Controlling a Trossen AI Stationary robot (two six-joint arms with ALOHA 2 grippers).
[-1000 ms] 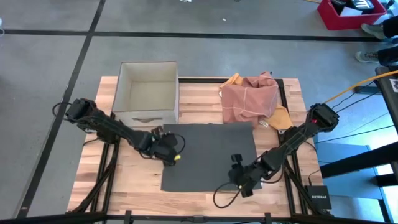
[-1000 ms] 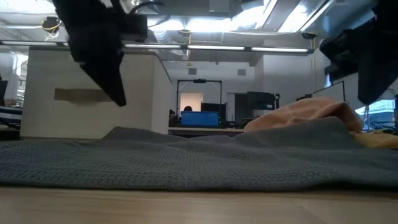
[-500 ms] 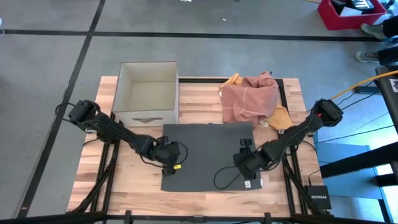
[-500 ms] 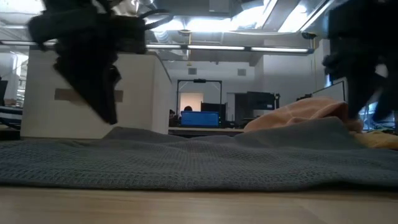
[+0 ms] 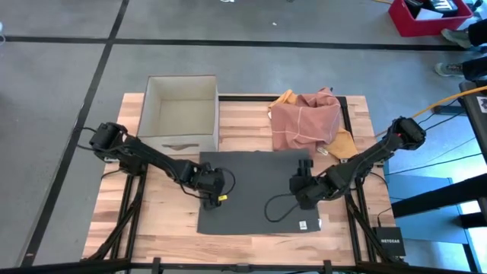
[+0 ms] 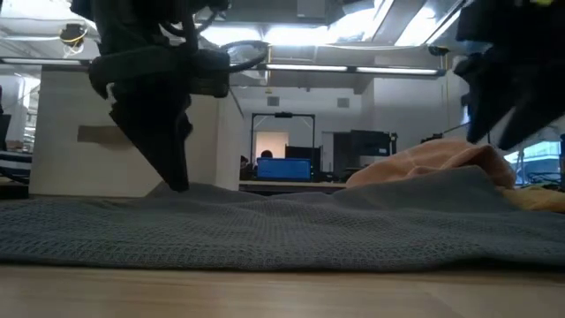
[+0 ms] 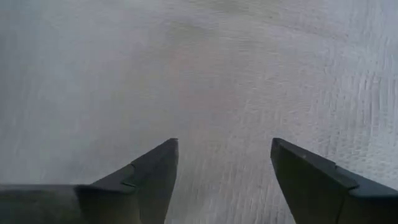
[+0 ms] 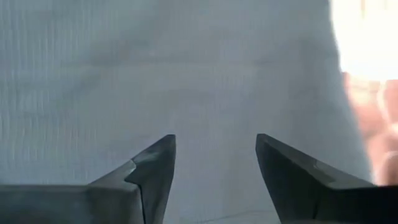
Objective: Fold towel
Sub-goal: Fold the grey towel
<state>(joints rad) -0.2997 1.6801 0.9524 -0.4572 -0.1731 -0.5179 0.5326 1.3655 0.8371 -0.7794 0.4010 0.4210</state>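
Two open tools over a dark towel

The left tool point(image 5: 211, 185) sits low over the left side of the dark towel point(image 5: 255, 190), its fingers point(image 7: 152, 177) spread apart with only cloth between them. The right tool point(image 5: 303, 183) is over the towel's right side, open too and holding nothing. The towel lies flat in the middle of the wooden worktop point(image 5: 171, 221). A white box point(image 5: 180, 113) stands at the upper left, and a pile of pink and yellow cloths point(image 5: 306, 118) lies at the upper right.

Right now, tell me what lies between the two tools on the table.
Dark grey woven towel, with black cable loops from the arms over it, lies between the left tool and right tool; the high view shows it.
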